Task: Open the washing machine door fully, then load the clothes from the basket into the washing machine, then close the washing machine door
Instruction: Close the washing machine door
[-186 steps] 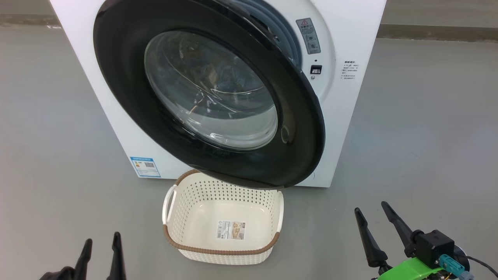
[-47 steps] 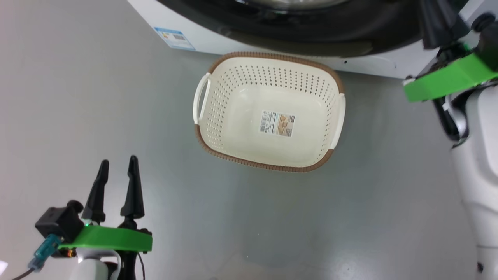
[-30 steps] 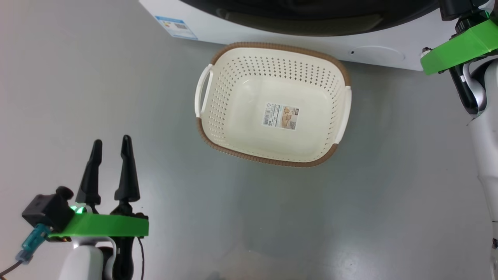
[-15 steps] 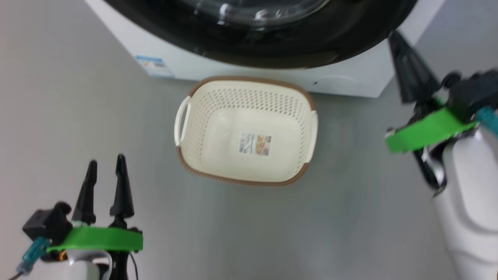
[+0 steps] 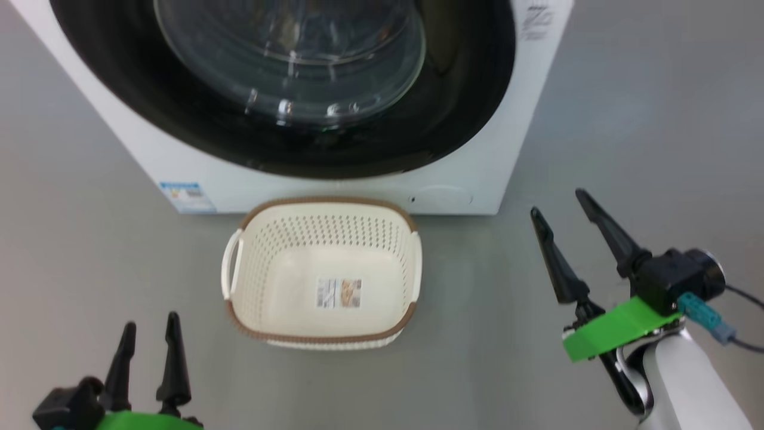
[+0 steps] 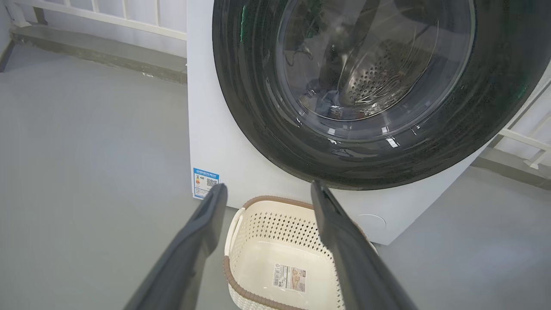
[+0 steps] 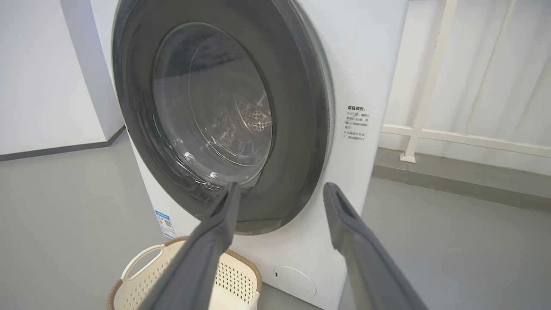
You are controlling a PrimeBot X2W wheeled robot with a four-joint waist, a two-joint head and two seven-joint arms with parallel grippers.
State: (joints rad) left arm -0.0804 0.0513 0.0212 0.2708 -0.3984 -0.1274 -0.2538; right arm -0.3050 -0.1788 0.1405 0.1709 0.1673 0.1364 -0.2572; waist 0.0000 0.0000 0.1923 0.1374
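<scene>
The washing machine stands ahead with its black washing machine door lying flush against the front. Behind the glass a dim bluish patch lies low in the steel drum, possibly the clothes. The cream basket sits on the floor just before the machine, with nothing in it but the label on its floor. My left gripper is open at the lower left, short of the basket. To the right of the basket my right gripper is open too, clear of the door, its fingers pointing at the machine's lower right corner.
Grey floor spreads on both sides of the machine. A white railing and a low kerb run behind it on the right, and a white wall stands to its left. A blue energy sticker marks the lower left front.
The head camera has tilted up. My right gripper, shut up by the door's right edge a second ago, has dropped back beside the basket and opened. The door, ajar earlier, now lies flush.
</scene>
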